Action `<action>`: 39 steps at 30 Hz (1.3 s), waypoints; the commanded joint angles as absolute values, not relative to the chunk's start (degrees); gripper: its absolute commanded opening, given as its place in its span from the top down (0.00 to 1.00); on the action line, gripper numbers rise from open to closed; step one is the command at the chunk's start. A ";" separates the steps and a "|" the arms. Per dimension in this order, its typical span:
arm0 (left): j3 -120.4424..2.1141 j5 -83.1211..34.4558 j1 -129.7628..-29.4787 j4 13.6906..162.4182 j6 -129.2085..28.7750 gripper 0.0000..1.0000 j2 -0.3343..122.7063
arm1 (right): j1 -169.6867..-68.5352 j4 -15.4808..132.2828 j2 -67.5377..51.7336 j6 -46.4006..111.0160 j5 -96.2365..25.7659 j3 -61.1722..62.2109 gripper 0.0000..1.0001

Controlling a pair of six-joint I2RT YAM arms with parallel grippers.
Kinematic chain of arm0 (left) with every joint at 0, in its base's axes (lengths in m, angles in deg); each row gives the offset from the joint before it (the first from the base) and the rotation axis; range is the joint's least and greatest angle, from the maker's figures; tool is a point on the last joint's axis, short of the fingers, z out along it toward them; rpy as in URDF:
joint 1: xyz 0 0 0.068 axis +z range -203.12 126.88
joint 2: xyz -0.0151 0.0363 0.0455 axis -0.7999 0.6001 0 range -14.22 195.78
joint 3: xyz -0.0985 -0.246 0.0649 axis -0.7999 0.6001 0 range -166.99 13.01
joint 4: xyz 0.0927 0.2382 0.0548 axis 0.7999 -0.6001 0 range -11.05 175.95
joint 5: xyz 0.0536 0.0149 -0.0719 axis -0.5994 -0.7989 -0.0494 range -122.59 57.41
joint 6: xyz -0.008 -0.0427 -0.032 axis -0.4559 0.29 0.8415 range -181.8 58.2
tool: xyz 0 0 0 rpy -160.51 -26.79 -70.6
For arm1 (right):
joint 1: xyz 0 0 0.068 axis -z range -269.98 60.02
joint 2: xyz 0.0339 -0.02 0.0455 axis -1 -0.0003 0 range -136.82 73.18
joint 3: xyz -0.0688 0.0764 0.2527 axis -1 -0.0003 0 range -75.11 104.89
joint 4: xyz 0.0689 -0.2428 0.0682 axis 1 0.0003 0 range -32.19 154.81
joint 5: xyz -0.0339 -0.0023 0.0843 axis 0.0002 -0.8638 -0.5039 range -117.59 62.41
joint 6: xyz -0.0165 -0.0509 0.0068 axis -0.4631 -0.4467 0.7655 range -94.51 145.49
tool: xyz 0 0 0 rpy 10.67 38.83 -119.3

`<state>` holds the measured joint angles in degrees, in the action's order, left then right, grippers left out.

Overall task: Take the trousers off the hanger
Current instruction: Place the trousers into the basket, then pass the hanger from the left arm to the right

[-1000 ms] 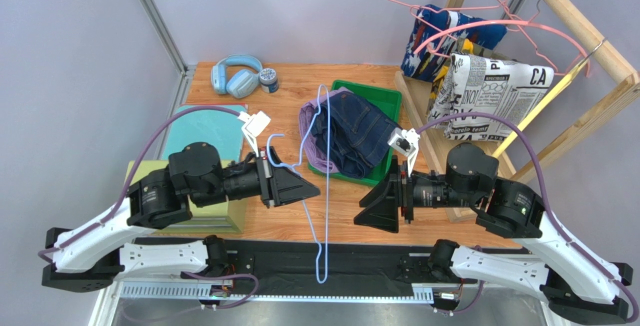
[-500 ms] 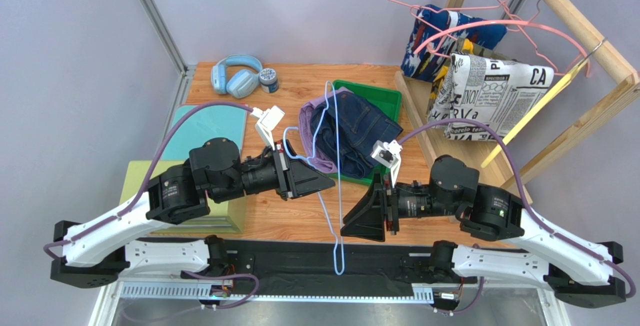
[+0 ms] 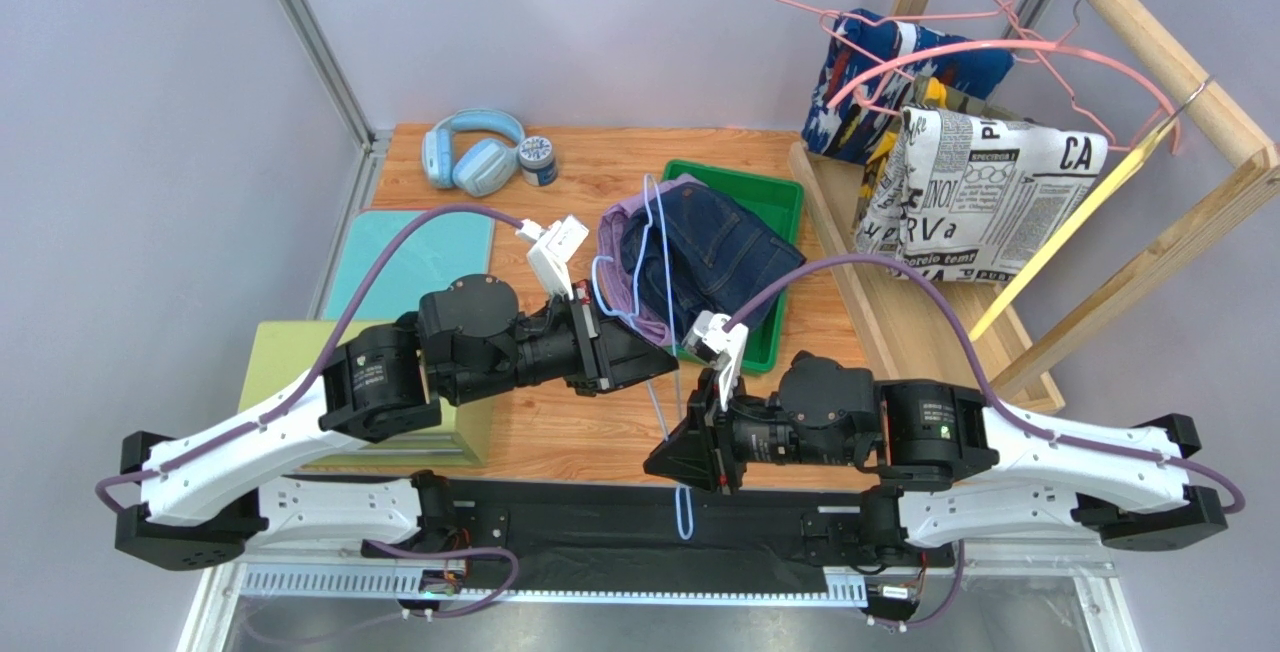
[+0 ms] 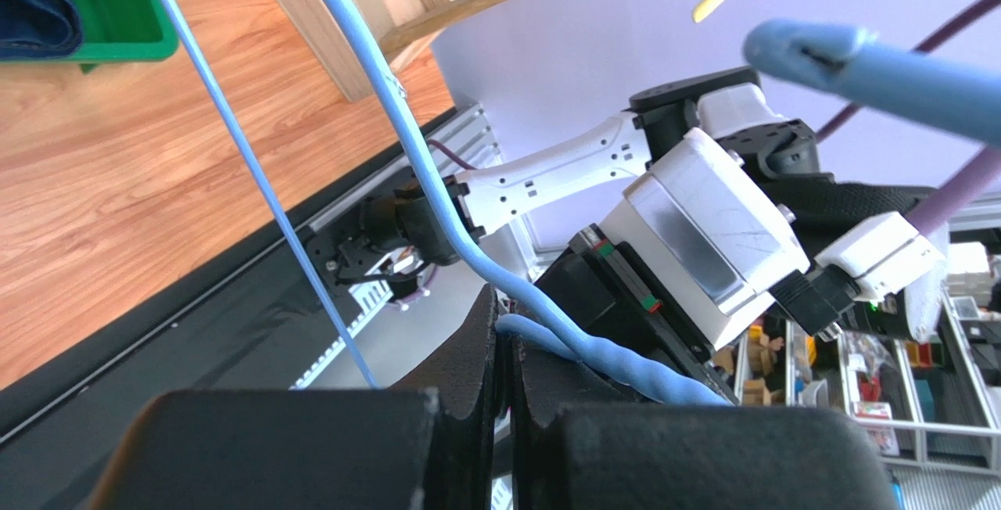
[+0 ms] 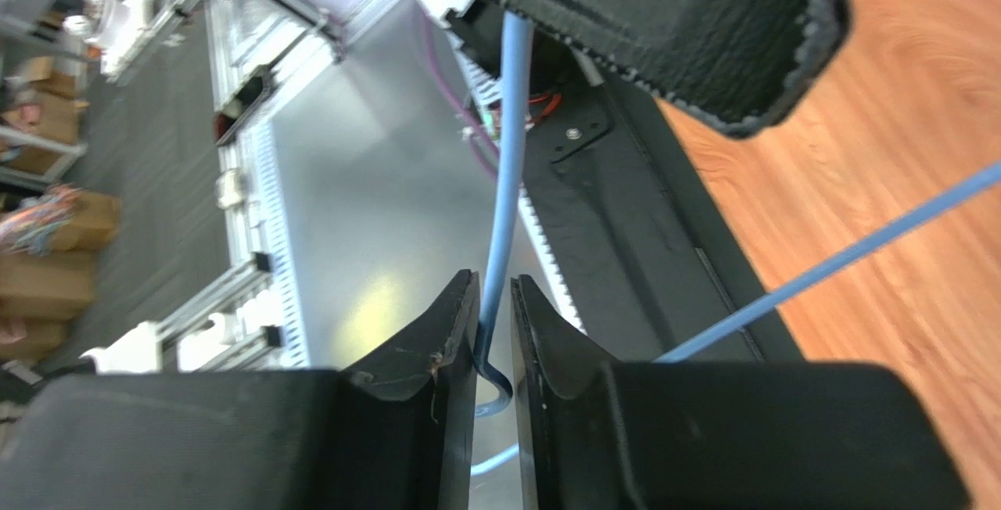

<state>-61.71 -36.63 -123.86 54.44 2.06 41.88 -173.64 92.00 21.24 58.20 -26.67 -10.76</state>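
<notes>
A thin blue hanger [image 3: 670, 265] runs from the green tray [image 3: 759, 190] down past the table's near edge. It is bare. My left gripper [image 3: 649, 363] is shut on its twisted neck [image 4: 611, 360]. My right gripper [image 3: 658, 465] sits just below, jaws closed to a narrow slit on the hanger's lower wire [image 5: 509, 158]. Purple trousers [image 3: 616, 255] and dark denim trousers [image 3: 721, 255] lie heaped in the tray. Newsprint trousers [image 3: 992, 187], a blue-white-red pair [image 3: 887, 75] and a bit of yellow camouflage pair [image 3: 887, 157] hang on the rack.
A wooden rack [image 3: 1172, 67] with pink hangers [image 3: 902, 7] and a yellow hanger [image 3: 1052, 240] stands at the right. Blue headphones [image 3: 469, 150] and a small jar [image 3: 538, 160] lie at the back left. A teal mat [image 3: 413, 255] and a yellow-green block [image 3: 286, 345] are on the left.
The left gripper has carried the hanger rightward toward the tray. The right arm has swung left and nearer, and its jaws have closed from wide apart onto the hanger's lower wire.
</notes>
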 commanded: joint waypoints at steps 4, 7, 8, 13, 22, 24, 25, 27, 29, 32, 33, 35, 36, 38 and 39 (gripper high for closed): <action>-62.93 -38.92 -123.96 52.90 1.84 1.00 40.89 | -175.94 94.37 20.80 55.47 -15.82 -6.83 0.75; -62.93 -38.75 -123.87 52.73 1.75 1.00 40.89 | -176.20 94.81 20.36 55.20 -15.11 -6.21 0.75; -63.02 -38.66 -123.87 52.73 1.66 1.00 40.89 | -176.20 94.55 19.92 55.20 -15.55 -5.95 0.84; -62.76 -38.05 -123.87 54.04 0.53 0.93 40.54 | -176.91 92.35 18.78 55.64 -17.92 -6.12 1.00; -57.84 -39.18 -123.87 58.18 -3.70 0.29 32.37 | -176.99 85.40 22.29 67.76 -15.48 -11.39 1.00; -57.14 -40.32 -123.87 57.57 -5.19 0.29 29.30 | -176.99 86.45 22.99 71.61 -13.46 -12.18 1.00; -56.70 -40.68 -123.87 57.21 -5.63 0.29 26.94 | -176.91 86.63 23.95 72.85 -11.09 -12.45 1.00; -54.68 -41.81 -123.87 57.21 -6.42 0.29 24.29 | -176.91 86.98 25.10 76.79 -7.57 -13.15 1.00; -53.01 -43.13 -123.87 57.04 -6.60 0.30 20.25 | -176.91 88.73 25.72 78.66 -1.25 -12.72 1.00; -50.28 -45.60 -123.96 55.72 -6.43 0.32 15.59 | -176.91 93.92 24.40 83.93 9.12 -8.94 1.00; -50.10 -46.56 -123.87 54.32 -6.34 0.32 14.70 | -176.91 94.36 24.05 84.72 11.15 -7.80 1.00; -50.10 -47.01 -123.87 53.17 -6.34 0.32 12.59 | -177.00 96.47 22.82 88.06 17.65 -4.90 1.00; -50.19 -46.92 -123.87 52.30 -6.34 0.32 12.15 | -177.00 96.65 22.47 88.94 19.50 -4.11 1.00; -50.19 -46.83 -123.87 51.41 -6.42 0.32 10.75 | -177.00 95.52 21.50 89.48 24.51 -1.83 1.00; -50.10 -46.83 -123.87 50.80 -6.43 0.32 10.39 | -177.00 94.90 20.89 88.96 26.09 -1.12 1.00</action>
<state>-50.35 -45.41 -123.86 53.11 -4.94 11.60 -176.81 96.46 22.00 84.34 11.37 -6.49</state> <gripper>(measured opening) 0.683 0.034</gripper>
